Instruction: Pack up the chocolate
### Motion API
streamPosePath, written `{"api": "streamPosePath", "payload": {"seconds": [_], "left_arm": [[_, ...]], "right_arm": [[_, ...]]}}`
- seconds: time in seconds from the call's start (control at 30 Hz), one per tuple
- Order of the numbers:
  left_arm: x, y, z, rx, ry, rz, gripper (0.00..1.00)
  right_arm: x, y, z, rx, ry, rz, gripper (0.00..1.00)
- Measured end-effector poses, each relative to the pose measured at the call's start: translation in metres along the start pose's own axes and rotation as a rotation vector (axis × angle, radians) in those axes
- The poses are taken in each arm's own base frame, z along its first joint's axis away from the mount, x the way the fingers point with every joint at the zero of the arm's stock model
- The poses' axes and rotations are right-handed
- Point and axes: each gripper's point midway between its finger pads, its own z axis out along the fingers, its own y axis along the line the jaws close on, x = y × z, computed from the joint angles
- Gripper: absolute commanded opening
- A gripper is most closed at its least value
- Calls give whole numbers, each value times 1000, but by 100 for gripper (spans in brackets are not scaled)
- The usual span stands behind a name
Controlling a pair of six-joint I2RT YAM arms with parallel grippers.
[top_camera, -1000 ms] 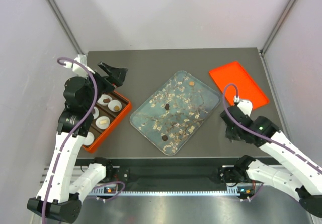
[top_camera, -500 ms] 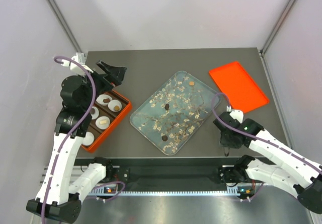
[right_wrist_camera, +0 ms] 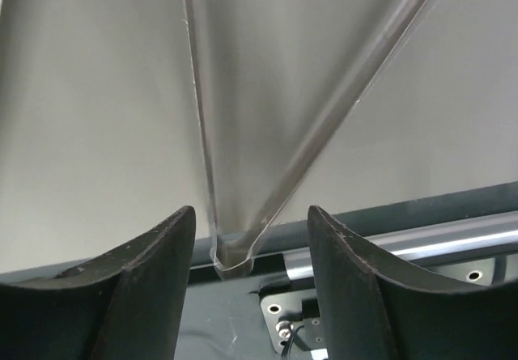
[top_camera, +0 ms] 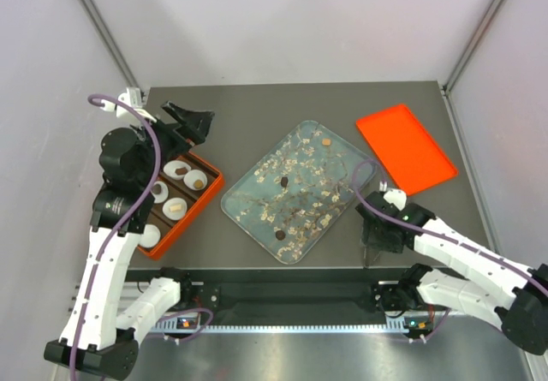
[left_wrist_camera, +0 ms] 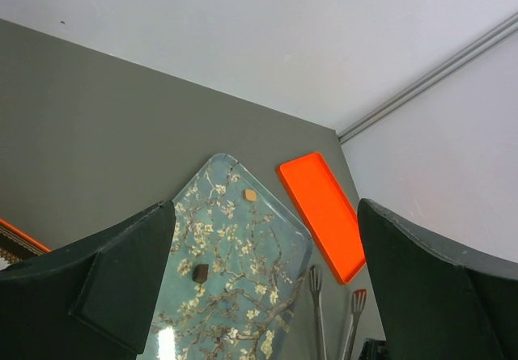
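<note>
We see the left gripper [top_camera: 190, 122] held above the far end of the orange box [top_camera: 193, 218] at the left side of the table [top_camera: 257, 107], its 2 fingers spread wide with nothing between them. In its wrist view the fingers [left_wrist_camera: 121, 283] frame the table beyond. The box holds white paper cups [top_camera: 158, 191], and at least 2 of them carry a piece: a caramel-brown one [top_camera: 195, 179] and a paler one [top_camera: 175, 205]. The rest of the chocolate lies loose on the clear blossom-patterned tray [top_camera: 257, 210] in the middle of the table. There we count a caramel square [top_camera: 326, 142] near the far corner, a dark piece [top_camera: 283, 181] near the centre and another dark piece [top_camera: 279, 235] toward the near corner. A flat orange tray [top_camera: 404, 148] lies to the right of the clear tray, apart from it. The right gripper [top_camera: 374, 242] is low at the near edge of the table, just right of the clear tray. Its wrist view shows clear tongs [right_wrist_camera: 235, 251] lying on the table with their joined end between the 2 fingertips [right_wrist_camera: 162, 271]. A gap shows on each side, so these jaws stand apart and pinch nothing.
</note>
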Motion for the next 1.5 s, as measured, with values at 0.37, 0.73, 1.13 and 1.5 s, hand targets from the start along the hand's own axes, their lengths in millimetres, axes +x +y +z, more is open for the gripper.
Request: {"api": "streamPosePath", "payload": {"seconds": [0.37,0.73,1.13,1.5], "left_arm": [[-14,-12,-7,25,-35,7,99],[-9,-15,-8,47,-14,7,99],[1,-8,-9,28,23,33,99],[8,-7,-9,35,48,31,99]], "right_arm": [[-9,1,2,90,2,75,89],[-56,15,-15,166,-111,392,100],[-43,-26,14,252,-62,557,100],[-31,-14,37,168,-29,501,100]]}}
